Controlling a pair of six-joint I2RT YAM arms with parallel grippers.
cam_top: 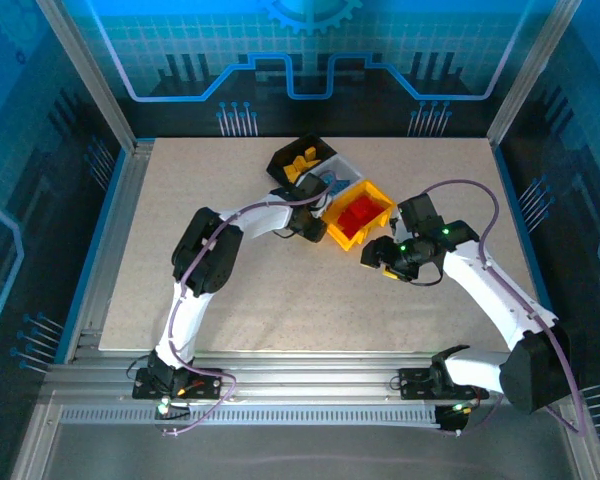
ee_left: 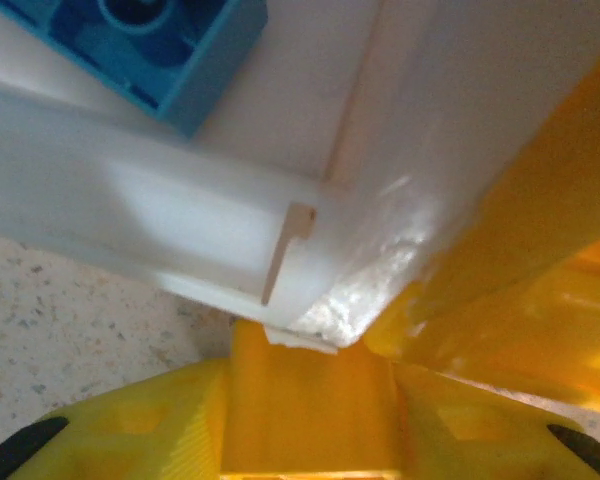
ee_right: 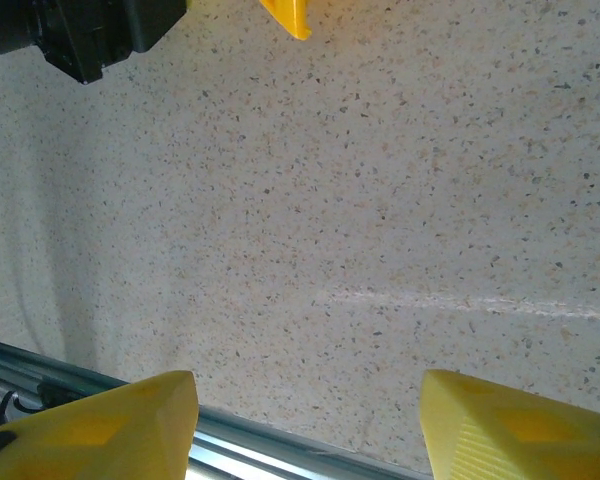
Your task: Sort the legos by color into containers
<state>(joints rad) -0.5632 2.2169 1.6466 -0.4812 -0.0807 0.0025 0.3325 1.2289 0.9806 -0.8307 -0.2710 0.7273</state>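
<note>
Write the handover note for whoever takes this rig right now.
Right gripper: open, empty, over bare table near the yellow bin.
Left gripper: at the white bin front corner; part open.
Things: yellow bricks in the black bin, blue bricks in the white bin, red bricks in the yellow bin.
Done: every brick I can see, except the yellow one between the left gripper's fingers, sits in a bin, sorted by colour.
Left: put that yellow brick in the black bin, then probably back both arms off.
</note>
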